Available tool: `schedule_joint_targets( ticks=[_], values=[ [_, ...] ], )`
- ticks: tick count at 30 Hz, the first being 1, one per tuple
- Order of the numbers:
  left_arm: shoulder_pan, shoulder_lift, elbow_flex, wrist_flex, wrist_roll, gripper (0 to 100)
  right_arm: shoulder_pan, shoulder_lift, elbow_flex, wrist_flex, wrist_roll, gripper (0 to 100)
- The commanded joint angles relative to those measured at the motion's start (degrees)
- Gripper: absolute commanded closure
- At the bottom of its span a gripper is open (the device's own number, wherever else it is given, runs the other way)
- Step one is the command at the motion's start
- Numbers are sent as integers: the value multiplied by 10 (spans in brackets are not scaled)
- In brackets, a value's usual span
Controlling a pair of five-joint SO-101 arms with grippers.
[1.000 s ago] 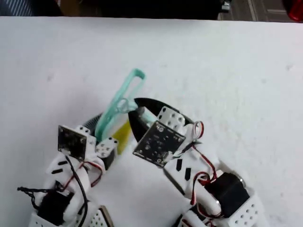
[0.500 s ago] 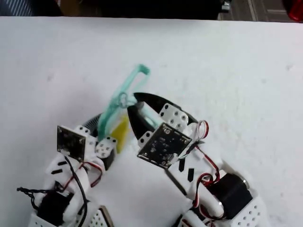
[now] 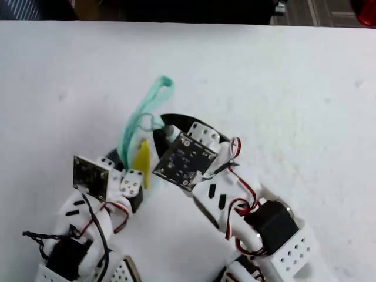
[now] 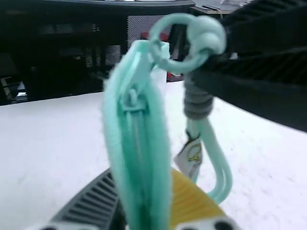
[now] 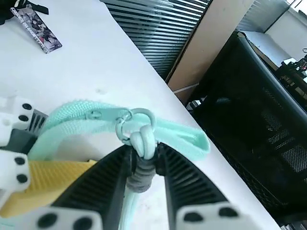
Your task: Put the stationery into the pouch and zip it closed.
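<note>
The mint-green pouch [image 3: 136, 120] stands on edge on the white table, its far end curling away from the arms. My left gripper [image 3: 134, 163] is shut on the pouch's near end, grey finger [image 4: 91, 203] on one side and yellow finger [image 4: 192, 199] on the other. The zipper [image 4: 130, 103] runs along the top edge. A ring [image 5: 139, 117] links the zipper slider to a knotted mint pull cord [image 5: 142, 140]. My right gripper [image 5: 142, 163], with black fingers, is shut on that cord at its grey sleeve [image 4: 194, 103], right beside the pouch [image 5: 91, 122].
The two arms crowd together at the table's near side, grippers almost touching. Open white table [image 3: 282, 88] stretches to the far side and right. A printed card [image 5: 36, 23] lies farther off. A black mesh crate [image 5: 268, 124] stands beyond the table edge.
My right gripper has shifted left toward the left arm with the pull cord in it. The pouch's far end has swung left and bent more. The left gripper has kept its hold.
</note>
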Motion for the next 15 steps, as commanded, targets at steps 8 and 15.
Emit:
schedule_joint_targets(
  ticks=[8,15],
  values=[
    [44,-5,-15,3,-95,979,-28,1,-26,-16,-8,981],
    [40,-5,-8,18,-118,977,-28,3,-26,-18,-8,981]
  ],
)
